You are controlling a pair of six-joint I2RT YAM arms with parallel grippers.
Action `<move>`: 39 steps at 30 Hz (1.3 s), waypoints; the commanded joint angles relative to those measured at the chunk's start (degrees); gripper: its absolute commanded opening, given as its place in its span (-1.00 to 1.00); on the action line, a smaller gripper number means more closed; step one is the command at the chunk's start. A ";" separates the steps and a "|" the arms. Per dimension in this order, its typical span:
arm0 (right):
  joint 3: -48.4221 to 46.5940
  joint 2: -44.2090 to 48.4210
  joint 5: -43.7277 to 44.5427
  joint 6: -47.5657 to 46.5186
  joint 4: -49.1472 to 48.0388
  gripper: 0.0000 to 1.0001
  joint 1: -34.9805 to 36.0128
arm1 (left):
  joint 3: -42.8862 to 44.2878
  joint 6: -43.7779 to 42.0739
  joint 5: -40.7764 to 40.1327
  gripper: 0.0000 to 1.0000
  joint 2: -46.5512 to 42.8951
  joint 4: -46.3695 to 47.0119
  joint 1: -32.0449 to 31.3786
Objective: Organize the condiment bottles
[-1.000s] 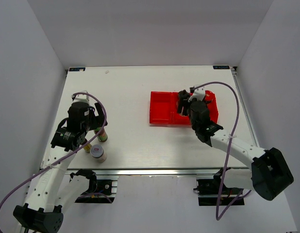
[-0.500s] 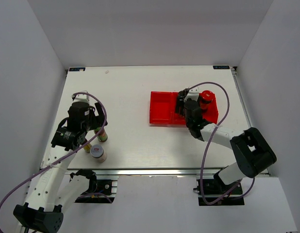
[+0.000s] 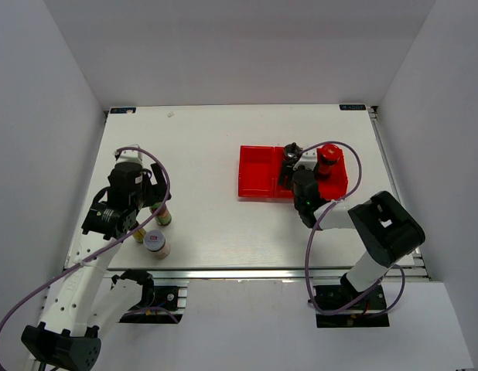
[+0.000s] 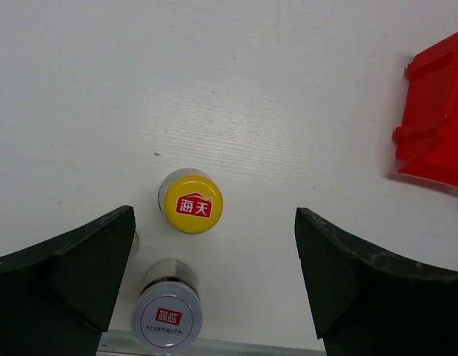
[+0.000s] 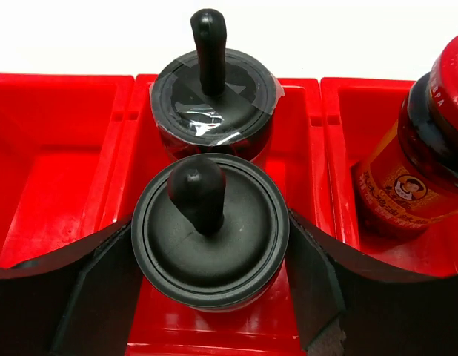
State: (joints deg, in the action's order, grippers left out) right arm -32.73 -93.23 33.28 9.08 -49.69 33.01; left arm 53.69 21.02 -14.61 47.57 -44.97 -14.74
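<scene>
Right wrist view looks down into the red tray (image 5: 58,148), where the right tool (image 5: 210,285) is opening around the near shaker (image 5: 210,233), with 1 finger on each side of its black cap. That shaker stands upright in the middle compartment, just in front of the far shaker (image 5: 213,104). The red-lidded jar (image 5: 418,170) stands in the compartment to the right. The near shaker looks seated, so the right arm's next move is probably a straight lift.

What is left falls to the left arm. The left tool (image 4: 213,222) hangs fully open above the tabletop (image 3: 200,147). A yellow-capped bottle (image 4: 190,202) stands upright below it, between the 2 fingers and slightly toward the left one. Its long axis is vertical, pointing up at the wrist camera, so a straight descent should bracket it. The silver-lidded jar (image 4: 167,319) sits just beside it on the near side. The second yellow-capped bottle (image 3: 138,235) is mostly hidden behind the left finger, and either neighbour could get nudged.

Count: 2 shakers, 2 yellow-capped bottles, 1 red-lidded jar and 1 silver-lidded jar, 6 in all. 3 are in the tray and 3 are on the tabletop, well apart from the tray and nearer the left arm.
</scene>
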 commanded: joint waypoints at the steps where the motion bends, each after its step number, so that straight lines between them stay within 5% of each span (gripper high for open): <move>1: 0.04 1.29 1.88 2.43 -6.74 0.57 -0.23 | -0.08 0.08 -1.12 0.96 0.06 0.32 0.06; 4: -0.49 3.75 1.09 4.01 -1.48 0.79 -0.14 | -0.08 0.08 -0.95 0.96 0.33 0.23 -0.02; 17: -7.52 19.22 -7.43 7.97 32.10 0.79 1.35 | 0.19 0.34 0.20 0.96 -0.11 0.15 -0.02; 28: -3.48 30.12 -15.00 10.52 33.00 0.79 4.60 | -0.08 9.39 -7.00 0.96 1.65 -4.25 0.06; 39: 0.29 36.80 -14.38 8.67 34.22 0.79 4.60 | 0.89 4.83 -5.60 0.96 10.43 -2.76 -0.02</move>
State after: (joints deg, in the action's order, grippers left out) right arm -33.26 -58.92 19.03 18.79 -14.90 37.58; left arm 53.69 27.24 -19.07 57.47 -48.07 -14.74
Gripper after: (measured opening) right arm 0.894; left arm 0.982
